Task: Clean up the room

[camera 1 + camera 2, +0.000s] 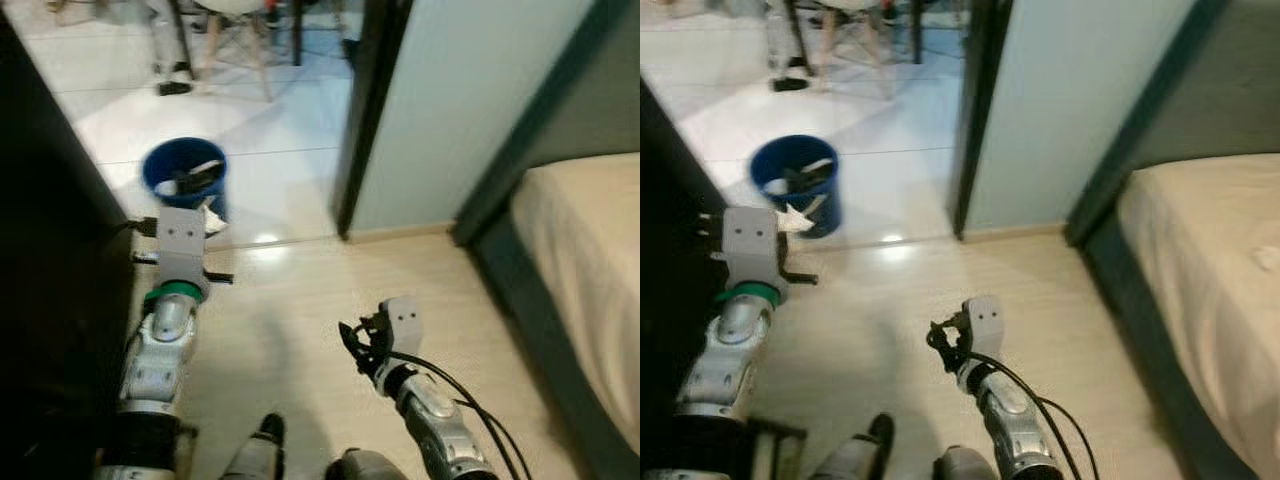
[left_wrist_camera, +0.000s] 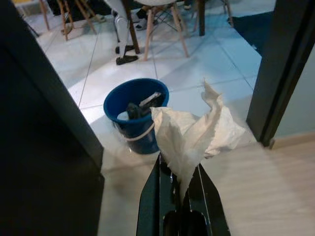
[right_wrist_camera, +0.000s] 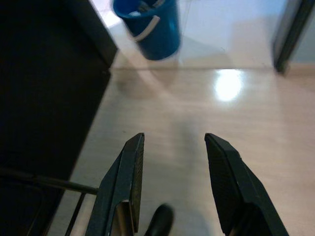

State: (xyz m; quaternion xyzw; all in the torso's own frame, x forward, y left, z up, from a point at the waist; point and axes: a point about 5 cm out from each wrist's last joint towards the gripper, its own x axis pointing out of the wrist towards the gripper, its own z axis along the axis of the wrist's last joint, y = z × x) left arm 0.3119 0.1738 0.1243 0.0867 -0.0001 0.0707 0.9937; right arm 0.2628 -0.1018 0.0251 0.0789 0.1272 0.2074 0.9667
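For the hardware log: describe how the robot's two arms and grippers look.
Both arms are silver segmented metal. The left arm has a green ring below a grey wrist plate. The right arm carries loose black cables and a grey bracket. The left gripper and right gripper each have two long black fingers.

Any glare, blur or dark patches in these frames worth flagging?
Eye views: soft, with a bright glare spot on the floor by the doorway, and the dark cabinet on the left nearly black. Left wrist view: sharp on the crumpled tissue in the left pincer. Right wrist view: blue bin blurred, same glare.
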